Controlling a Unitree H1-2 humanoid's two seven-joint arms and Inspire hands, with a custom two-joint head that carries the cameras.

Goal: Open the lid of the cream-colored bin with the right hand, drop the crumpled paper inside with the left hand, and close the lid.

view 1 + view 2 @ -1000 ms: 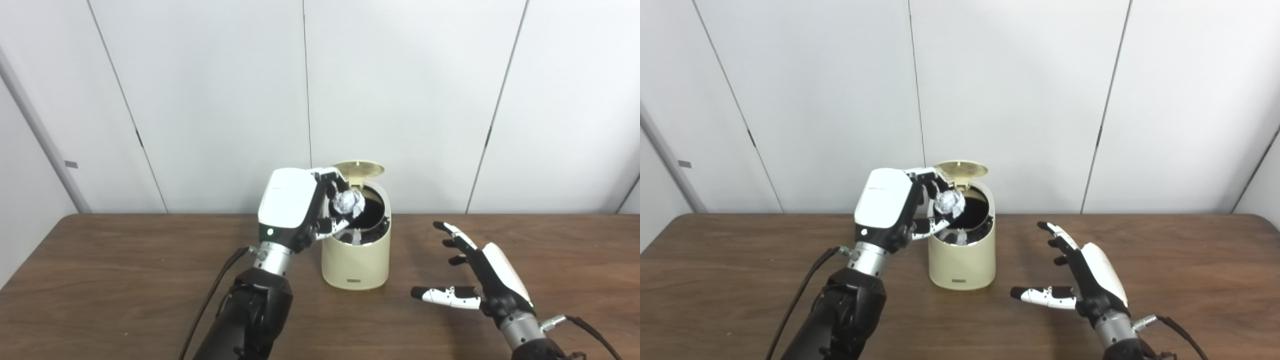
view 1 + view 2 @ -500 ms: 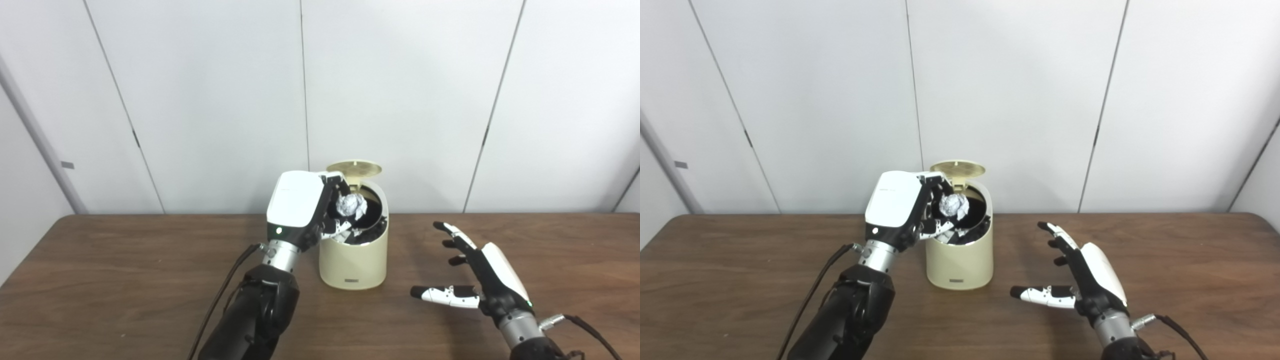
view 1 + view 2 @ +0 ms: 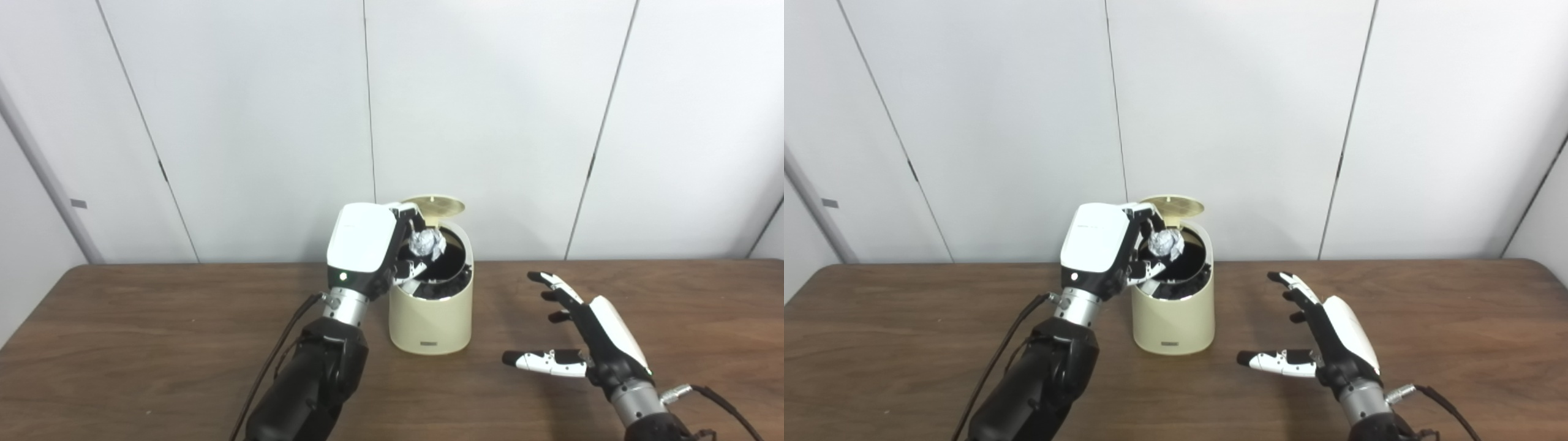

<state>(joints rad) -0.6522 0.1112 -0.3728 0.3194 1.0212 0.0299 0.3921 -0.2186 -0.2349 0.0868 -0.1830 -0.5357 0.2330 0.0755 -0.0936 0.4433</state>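
The bin [image 3: 430,318] is cream-coloured with a matching cream lid [image 3: 433,206], its inside looks black, and a small dark label sits low on its front; the crumpled paper [image 3: 427,243] is white with grey creases. The left hand [image 3: 367,248] has a white back shell with a small green light, black fingers with white segments, a silver wrist and a black forearm, and the right hand [image 3: 588,343] shows the same white shell, black-and-white fingers and silver wrist. The table [image 3: 122,343] is dark brown with a wood grain, and the wall panels [image 3: 490,122] behind are plain pale grey-white with thin dark seams.
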